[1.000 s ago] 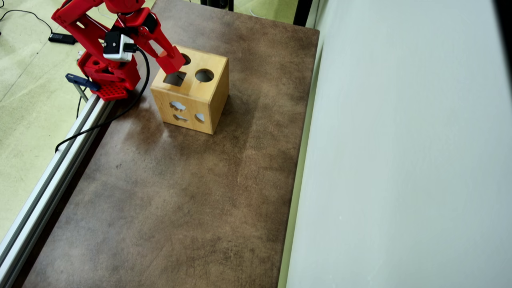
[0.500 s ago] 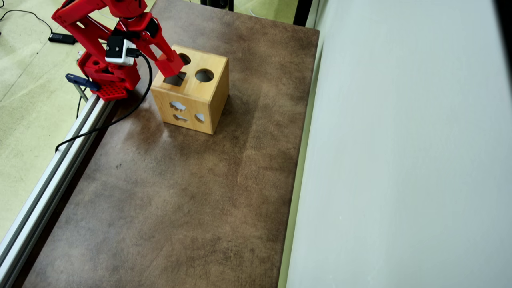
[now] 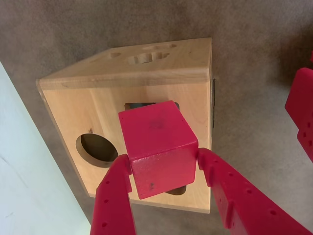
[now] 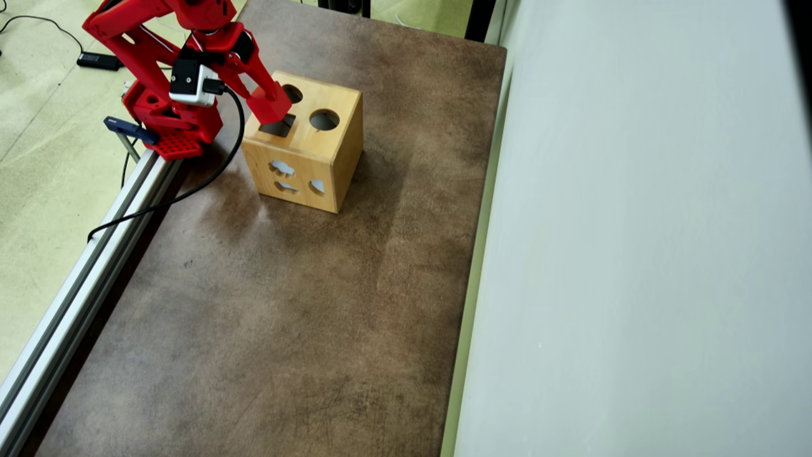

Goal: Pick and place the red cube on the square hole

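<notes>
So the red cube (image 3: 159, 147) is pinched between the gripper (image 3: 164, 169) fingers, hanging right over the square hole (image 3: 146, 105) in the wooden box (image 3: 100, 117) top and covering most of it. A round hole (image 3: 95, 149) sits just beside. The box stands on the brown table (image 4: 285, 304).

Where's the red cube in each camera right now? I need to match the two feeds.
Wrist view: the red cube sits centre frame, clamped in the hand, above the square hole.
Overhead view: the red cube is at upper left, over the top of the wooden box by the square hole.
Shared landmark: the round hole in the box top.
</notes>
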